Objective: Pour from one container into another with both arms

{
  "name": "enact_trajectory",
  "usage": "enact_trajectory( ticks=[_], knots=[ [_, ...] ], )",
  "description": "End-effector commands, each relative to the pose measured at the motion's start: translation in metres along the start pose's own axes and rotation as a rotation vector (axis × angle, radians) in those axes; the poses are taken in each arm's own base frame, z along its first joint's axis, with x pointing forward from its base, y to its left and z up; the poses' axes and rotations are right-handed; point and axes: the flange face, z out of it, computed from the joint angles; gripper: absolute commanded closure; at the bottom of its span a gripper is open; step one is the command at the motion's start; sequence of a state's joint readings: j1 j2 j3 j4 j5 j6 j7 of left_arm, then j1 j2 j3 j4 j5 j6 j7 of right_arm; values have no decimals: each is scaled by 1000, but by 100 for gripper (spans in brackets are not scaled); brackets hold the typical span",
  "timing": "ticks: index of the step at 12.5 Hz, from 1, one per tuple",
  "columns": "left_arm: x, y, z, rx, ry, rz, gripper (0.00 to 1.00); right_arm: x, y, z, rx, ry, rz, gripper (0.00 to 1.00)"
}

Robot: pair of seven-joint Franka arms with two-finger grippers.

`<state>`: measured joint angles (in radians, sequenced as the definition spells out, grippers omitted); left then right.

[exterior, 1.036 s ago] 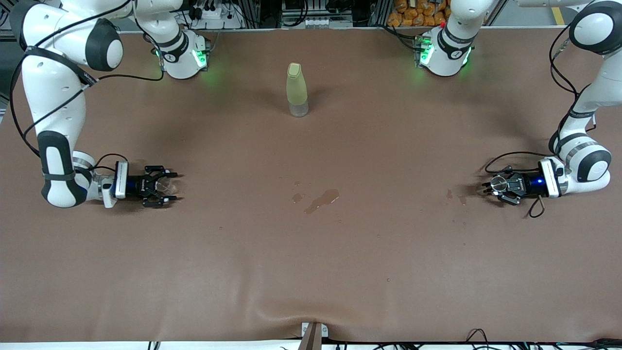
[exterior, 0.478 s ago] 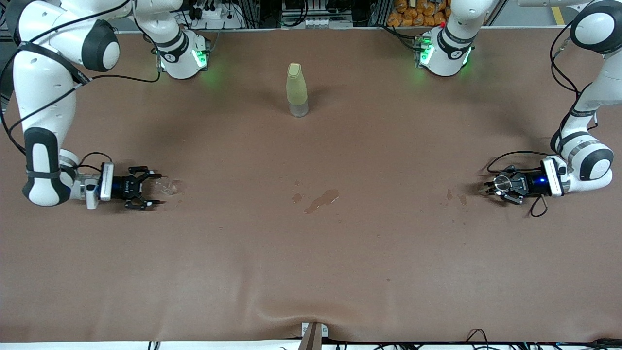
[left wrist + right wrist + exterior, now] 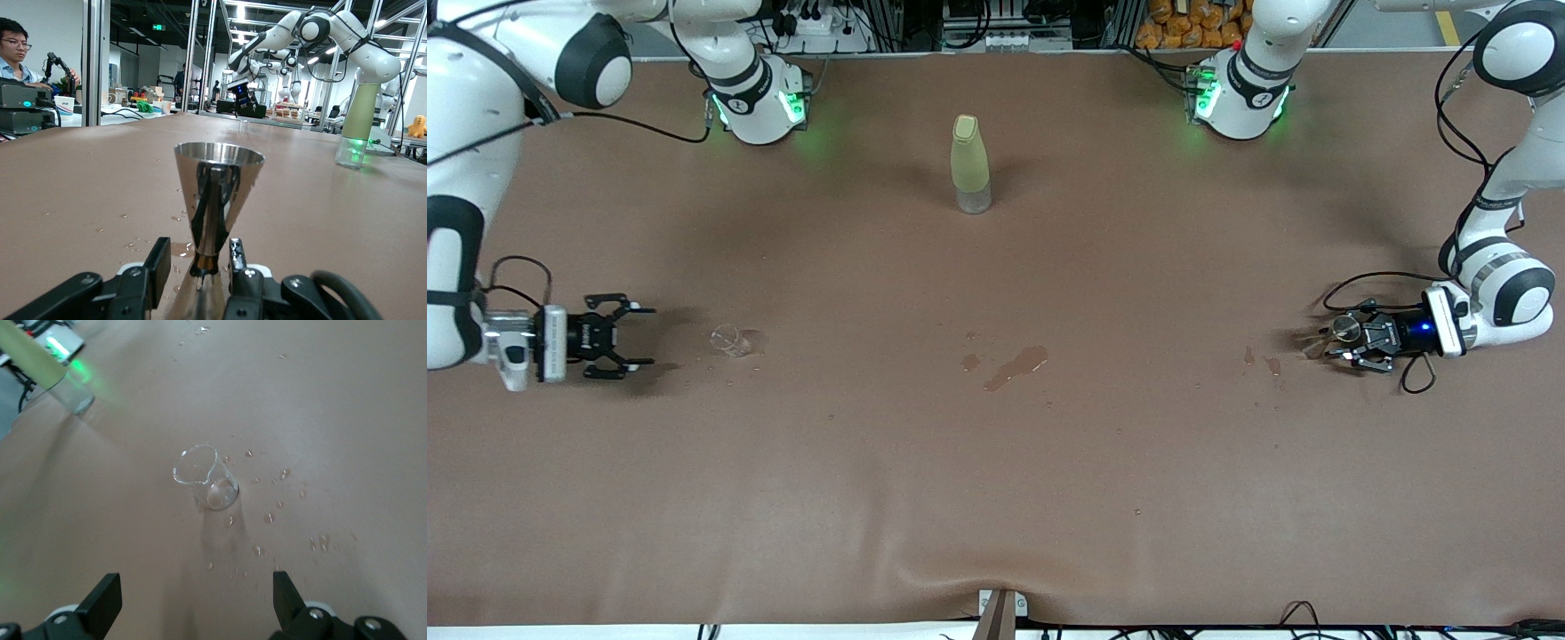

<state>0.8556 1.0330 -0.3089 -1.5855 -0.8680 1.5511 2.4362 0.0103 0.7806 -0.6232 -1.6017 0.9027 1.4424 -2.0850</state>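
A small clear glass beaker (image 3: 729,340) (image 3: 205,479) stands alone on the brown table (image 3: 996,498), with droplets around it. My right gripper (image 3: 645,338) (image 3: 195,593) is open and empty, drawn back from the beaker toward the right arm's end of the table. At the left arm's end, a shiny metal cone-shaped cup (image 3: 1343,330) (image 3: 217,190) stands on the table. My left gripper (image 3: 1327,345) (image 3: 198,263) sits low around its narrow waist. Its jaws are open, with a gap showing on each side of the cup.
A tall pale yellow-green bottle (image 3: 970,164) (image 3: 30,353) (image 3: 359,113) stands mid-table near the arms' bases. Wet patches (image 3: 1014,364) lie at the table's middle, with smaller ones (image 3: 1258,358) near the left gripper. Cables loop by both wrists.
My right gripper let go of the glass beaker and pulled back toward its end of the table, leaving the beaker standing. The left gripper shifted back slightly around the metal cup.
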Motion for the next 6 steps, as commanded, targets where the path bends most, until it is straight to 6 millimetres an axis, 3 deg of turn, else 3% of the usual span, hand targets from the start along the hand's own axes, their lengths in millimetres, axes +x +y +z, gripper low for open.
enact_trajectory(
  ticks=[1, 3, 6],
  knots=[
    [10, 1, -12, 9, -4, -23, 52, 49, -37, -52, -50, -121, 206, 0],
    [20, -3, -33, 33, -29, -58, 49, 94, -78, -100, -125, -219, 396, 0],
    [43, -13, -51, 50, -62, -103, 44, 149, -122, -136, -231, -281, 568, 0]
  ],
)
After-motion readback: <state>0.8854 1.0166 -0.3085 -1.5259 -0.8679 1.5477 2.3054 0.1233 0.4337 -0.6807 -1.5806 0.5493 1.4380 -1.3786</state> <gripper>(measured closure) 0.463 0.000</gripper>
